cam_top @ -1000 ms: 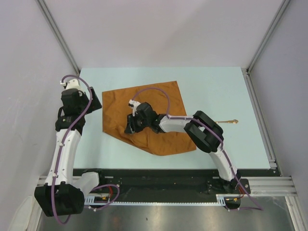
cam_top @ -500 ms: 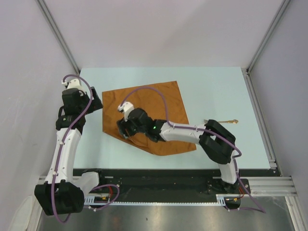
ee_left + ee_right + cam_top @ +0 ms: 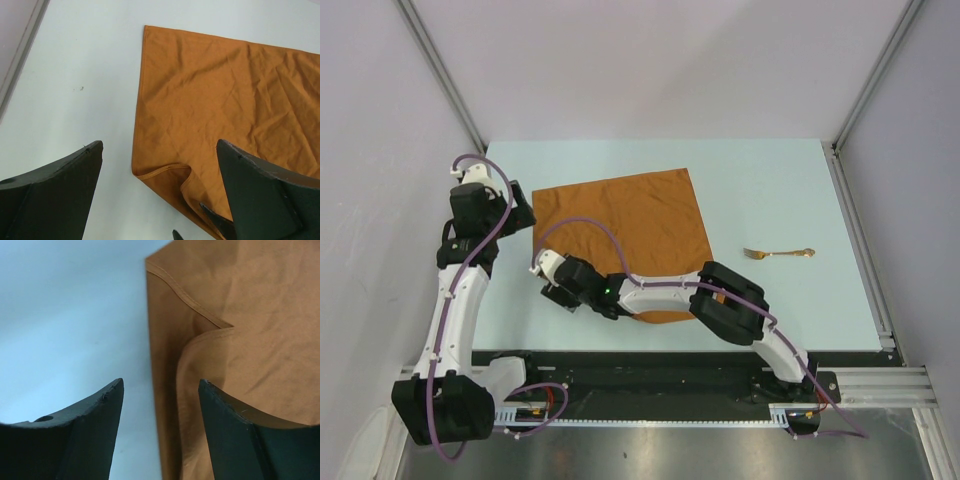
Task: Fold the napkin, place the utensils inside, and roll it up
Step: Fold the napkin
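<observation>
Rust-orange cloth fills the near middle of the scene. The napkin lies spread flat on the pale counter and is not yet folded, as far as I can judge, apart from one small flap doubled over at its near-left corner. The right arm reaches low across the napkin's near edge to that corner. There the right fingers stand apart, one over bare counter and the other over the cloth, with the hem running between them and nothing clamped. That straddle would suit either a fresh pinch on the corner or a release of it; I cannot tell which.

A little farther back, the fork lies well apart to the right on bare counter, tines toward the cloth. It is untouched, and seemingly kept clear until the folding is done.

Farthest, near the napkin's far-left corner, the left fingers hang spread wide above the hem and the counter beside it, holding nothing. They are parked high and still while the right arm works the cloth alone.
</observation>
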You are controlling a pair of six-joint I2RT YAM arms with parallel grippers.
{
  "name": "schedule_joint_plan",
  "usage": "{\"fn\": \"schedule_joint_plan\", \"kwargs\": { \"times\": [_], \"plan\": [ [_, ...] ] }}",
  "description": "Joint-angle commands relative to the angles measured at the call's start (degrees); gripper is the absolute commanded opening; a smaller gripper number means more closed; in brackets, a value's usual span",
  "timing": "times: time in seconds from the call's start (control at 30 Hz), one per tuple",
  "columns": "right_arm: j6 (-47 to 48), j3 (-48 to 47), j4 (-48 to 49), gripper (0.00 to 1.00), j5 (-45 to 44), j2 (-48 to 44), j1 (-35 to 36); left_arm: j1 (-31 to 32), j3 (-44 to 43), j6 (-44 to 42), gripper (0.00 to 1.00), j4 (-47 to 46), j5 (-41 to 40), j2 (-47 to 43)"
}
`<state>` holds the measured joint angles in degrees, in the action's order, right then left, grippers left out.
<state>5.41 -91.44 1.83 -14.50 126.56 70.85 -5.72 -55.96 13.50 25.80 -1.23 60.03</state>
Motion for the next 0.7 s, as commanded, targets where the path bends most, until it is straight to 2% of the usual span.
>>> {"fn": "schedule_joint_plan", "kwargs": {
  "times": [0.0, 0.13, 0.27, 0.37, 0.67],
  "plan": [
    [3.12, -3.75, 1.69, 0.66, -3.87, 1.05, -0.89, -0.44, 0.24, 0.74, 1.0, -1.72, 0.8, -0.09],
    [1.63, -3.48, 2.04, 0.64, -2.64, 0.97, -2.03, -0.44, 0.24, 0.65, 1.0, -1.63, 0.8, -0.09],
    [-2.41, -3.22, 1.96, 0.62, 4.46, 0.96, -4.4, -0.44, 0.24, 0.74, 1.0, -1.72, 0.8, 0.0],
    [-4.09, -3.66, 1.6, 0.58, 6.41, 1.93, -5.72, -0.44, 0.33, 0.83, 1.0, -1.72, 0.8, 0.0],
    [-3.21, -5.68, 0.64, 0.52, 4.66, 5.09, -6.25, -0.44, 0.33, 0.83, 1.0, -1.72, 2.2, 0.0]
  ]
}}
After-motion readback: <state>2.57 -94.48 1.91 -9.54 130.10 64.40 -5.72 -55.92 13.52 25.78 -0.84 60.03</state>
